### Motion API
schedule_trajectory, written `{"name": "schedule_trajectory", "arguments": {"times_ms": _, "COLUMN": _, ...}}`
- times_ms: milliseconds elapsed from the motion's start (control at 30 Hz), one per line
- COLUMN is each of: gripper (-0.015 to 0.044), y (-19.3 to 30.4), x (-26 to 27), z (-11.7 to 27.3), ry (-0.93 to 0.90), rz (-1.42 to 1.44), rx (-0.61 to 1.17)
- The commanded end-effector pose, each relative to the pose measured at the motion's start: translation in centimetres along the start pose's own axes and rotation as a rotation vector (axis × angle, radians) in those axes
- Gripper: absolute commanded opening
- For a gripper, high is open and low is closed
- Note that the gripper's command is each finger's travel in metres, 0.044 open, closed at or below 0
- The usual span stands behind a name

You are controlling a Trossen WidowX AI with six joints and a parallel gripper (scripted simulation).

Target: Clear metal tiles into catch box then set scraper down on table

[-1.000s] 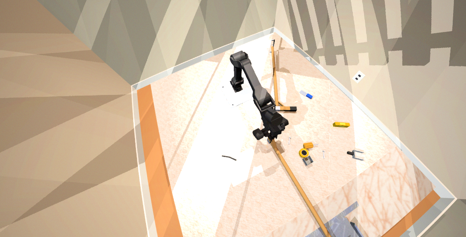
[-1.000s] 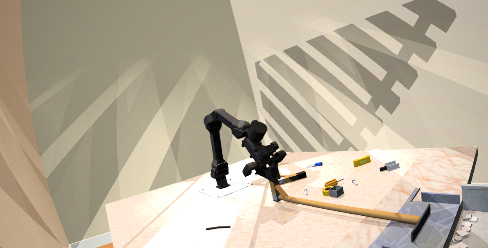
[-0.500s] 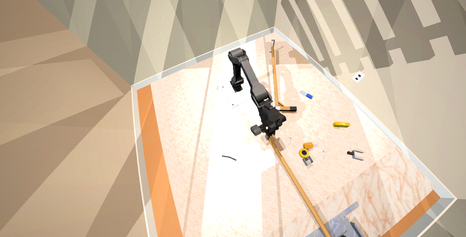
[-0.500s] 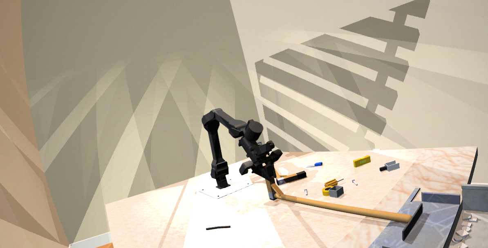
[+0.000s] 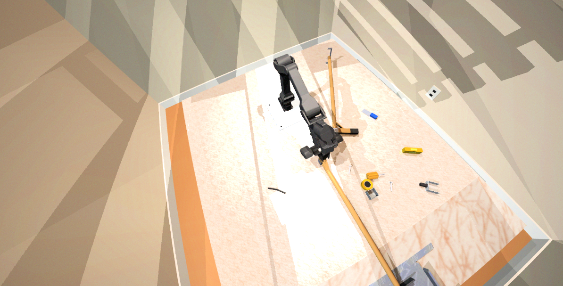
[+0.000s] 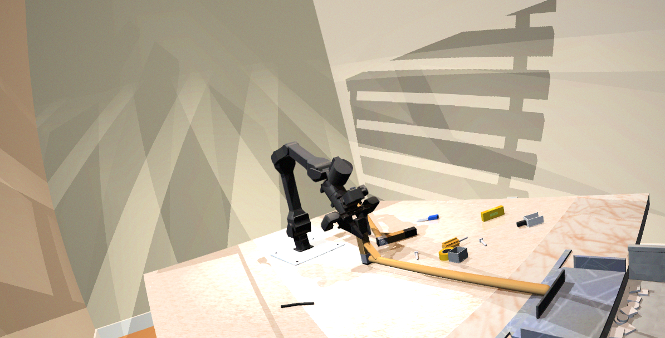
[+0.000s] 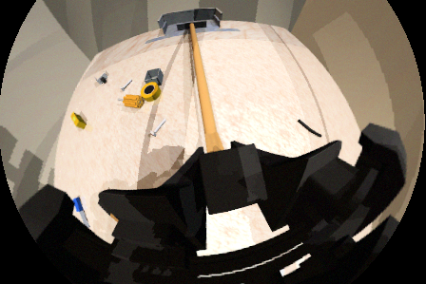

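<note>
Table (image 5: 232, 146) (image 6: 209, 279) (image 7: 266, 74): extends beneath and well beyond the pincer (image 5: 323, 159) (image 6: 365, 238) (image 7: 217, 147). Arm (image 5: 301, 87) (image 6: 291, 186): lower link near vertical, elbow high, forearm sloping down and outward, wrist pitched so the fingers point steeply down, low over the table. Pincer clenched on the black grip at the near end of the long scraper (image 5: 356, 219) (image 6: 455, 277) (image 7: 202, 79), whose shaft runs away from it. Risk: the long shaft gives leverage; a small wrist turn could swing the far end widely, and a slipping grip could let it yaw or roll. Steel bench plate (image 5: 423, 252) (image 6: 586, 284) (image 7: 230, 29): well apart from the pincer, at the shaft's far end. Catch box (image 6: 651, 263): farther still, beyond the plate. Blade (image 6: 551, 293) (image 7: 191, 27): over the plate; contact with its surface cannot be confirmed. If lifted, it could ride over a tile; if skewed, it could catch a side rail. Yellow tape measure (image 5: 367, 183) (image 6: 445, 254) (image 7: 150, 91): beside the shaft's path, outward from the pincer; a sideways sweep could knock it. Metal tiles (image 6: 630, 309): several in the box, farthest from the pincer; none made out on the visible plate, part of which is cut off. Clearing looks nearly done; setting the scraper down and releasing remain. Letting go high could make the grip end drop or topple.
</note>
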State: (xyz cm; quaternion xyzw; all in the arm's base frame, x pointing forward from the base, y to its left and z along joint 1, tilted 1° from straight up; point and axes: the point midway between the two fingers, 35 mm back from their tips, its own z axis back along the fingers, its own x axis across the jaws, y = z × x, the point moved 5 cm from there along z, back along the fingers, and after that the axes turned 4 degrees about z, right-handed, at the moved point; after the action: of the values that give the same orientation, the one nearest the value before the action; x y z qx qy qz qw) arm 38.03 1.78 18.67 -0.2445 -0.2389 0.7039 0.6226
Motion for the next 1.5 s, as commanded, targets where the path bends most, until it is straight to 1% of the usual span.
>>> {"name": "schedule_trajectory", "arguments": {"times_ms": 0, "gripper": 0.0, "y": 0.0, "x": 0.0, "z": 0.8, "ry": 0.002, "rz": -0.002, "rx": -0.023}}
{"name": "schedule_trajectory", "arguments": {"times_ms": 1467, "gripper": 0.0, "y": 6.1, "x": 0.5, "z": 3.9, "ry": 0.003, "rz": -0.004, "rx": -0.024}}
